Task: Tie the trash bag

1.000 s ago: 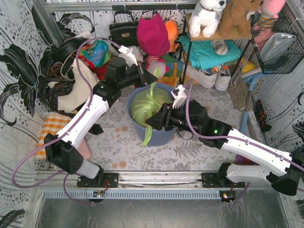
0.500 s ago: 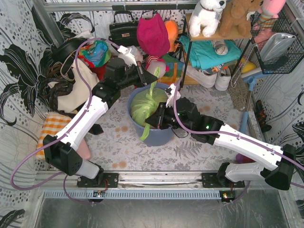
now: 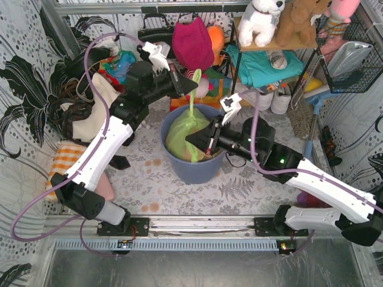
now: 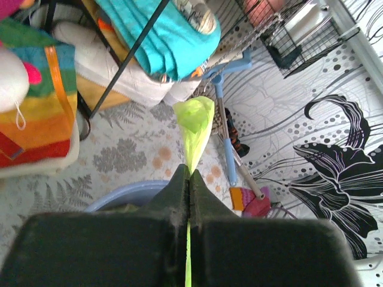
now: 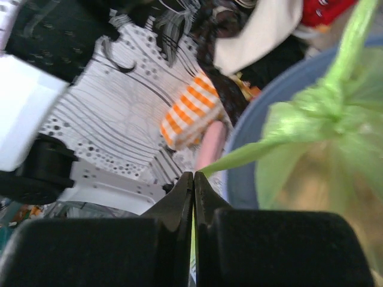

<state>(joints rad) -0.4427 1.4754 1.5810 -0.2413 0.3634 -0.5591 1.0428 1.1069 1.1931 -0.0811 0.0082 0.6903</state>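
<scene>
Your left gripper (image 3: 190,87) clamps the far tail of the trash bag (image 3: 179,134), your right gripper (image 3: 191,141) the near tail. The film looks thin and slippery, so hold close to the knot (image 5: 320,98).

a floral-patterned table (image 3: 242,192) carries the blue-grey bin (image 3: 194,172), an orange checked cloth (image 3: 64,158) and white shoes (image 3: 278,103)

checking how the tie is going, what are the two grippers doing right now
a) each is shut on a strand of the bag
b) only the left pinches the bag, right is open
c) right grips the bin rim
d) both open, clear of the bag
A: the left gripper is shut on one green strand of the trash bag, and the right gripper is shut on another strand that runs to what looks like a knot.
</scene>
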